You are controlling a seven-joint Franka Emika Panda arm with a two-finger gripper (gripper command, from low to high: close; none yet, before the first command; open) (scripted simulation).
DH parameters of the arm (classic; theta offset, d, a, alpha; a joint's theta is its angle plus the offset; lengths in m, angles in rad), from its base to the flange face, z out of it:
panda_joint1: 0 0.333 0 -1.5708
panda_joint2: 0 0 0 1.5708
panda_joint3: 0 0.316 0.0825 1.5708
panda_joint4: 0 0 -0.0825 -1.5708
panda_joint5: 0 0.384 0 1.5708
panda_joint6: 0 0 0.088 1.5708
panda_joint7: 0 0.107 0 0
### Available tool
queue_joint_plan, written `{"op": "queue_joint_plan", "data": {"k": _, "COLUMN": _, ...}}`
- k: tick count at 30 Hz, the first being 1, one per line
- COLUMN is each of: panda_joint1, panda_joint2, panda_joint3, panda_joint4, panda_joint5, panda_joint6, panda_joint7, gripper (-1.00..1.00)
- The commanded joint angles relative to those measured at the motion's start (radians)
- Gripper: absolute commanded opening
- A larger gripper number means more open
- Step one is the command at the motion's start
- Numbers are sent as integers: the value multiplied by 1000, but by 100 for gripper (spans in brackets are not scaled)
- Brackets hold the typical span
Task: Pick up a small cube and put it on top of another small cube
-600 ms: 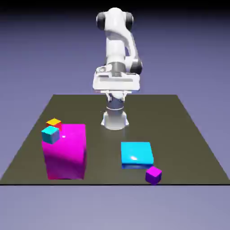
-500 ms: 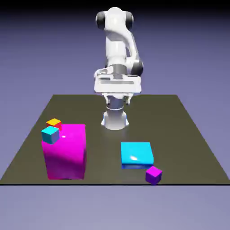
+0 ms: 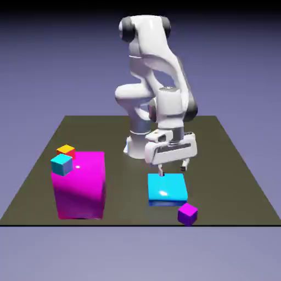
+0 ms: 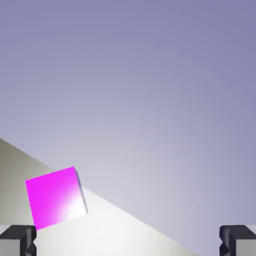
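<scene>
The pincer [image 3: 172,167] hangs wide open and empty above a flat glossy cyan slab [image 3: 167,188]. A small purple cube [image 3: 187,213] sits just beside the slab on the matte table [image 3: 230,164].

Arm: I saw a glossy white arm [image 3: 156,60] built of rounded, bulging links.
Joints: I noted dark grey to black caps and bands where the links met, one at the shoulder top and one by the wrist.
Base: It was a white cylinder flaring at the foot.
Hand: I saw a broad, flat white block with grey slots along its face.
Gripper [image 3: 173,168]: I made out two short dark grey fingers [image 4: 18,239], blocky at the tips.
</scene>
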Motion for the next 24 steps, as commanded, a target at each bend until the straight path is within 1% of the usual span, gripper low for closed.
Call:
{"op": "queue_joint_plan", "data": {"k": 1, "panda_joint1": 12, "panda_joint2": 36, "panda_joint3": -1, "panda_joint4": 23, "panda_joint5": 1, "panda_joint6": -16, "panda_joint7": -17, "gripper": 0}}
{"op": "queue_joint_plan", "data": {"k": 7, "panda_joint1": 89, "panda_joint2": 254, "panda_joint3": -6, "panda_joint4": 158, "panda_joint5": 6, "panda_joint6": -113, "panda_joint7": -121, "gripper": 0}}
{"op": "queue_joint_plan", "data": {"k": 9, "panda_joint1": 95, "panda_joint2": 271, "panda_joint3": -6, "panda_joint4": 169, "panda_joint5": 6, "panda_joint6": -120, "panda_joint7": -129, "gripper": 0}}
{"op": "queue_joint_plan", "data": {"k": 14, "panda_joint1": 90, "panda_joint2": 439, "panda_joint3": 1, "panda_joint4": 205, "panda_joint5": 12, "panda_joint6": 13, "panda_joint7": -133, "gripper": 0}}
{"op": "queue_joint_plan", "data": {"k": 15, "panda_joint1": 90, "panda_joint2": 439, "panda_joint3": 1, "panda_joint4": 205, "panda_joint5": 12, "panda_joint6": 13, "panda_joint7": -133, "gripper": -100}}
{"op": "queue_joint_plan", "data": {"k": 16, "panda_joint1": 90, "panda_joint2": 439, "panda_joint3": 1, "panda_joint4": 205, "panda_joint5": 12, "panda_joint6": 13, "panda_joint7": -133, "gripper": -100}}
{"op": "queue_joint_plan", "data": {"k": 21, "panda_joint1": 99, "panda_joint2": 273, "panda_joint3": 6, "panda_joint4": 164, "panda_joint5": -1, "panda_joint6": -132, "panda_joint7": -118, "gripper": -100}}
{"op": "queue_joint_plan", "data": {"k": 24, "panda_joint1": 18, "panda_joint2": 184, "panda_joint3": 26, "panda_joint4": 108, "panda_joint5": -58, "panda_joint6": -172, "panda_joint7": -69, "gripper": -100}}
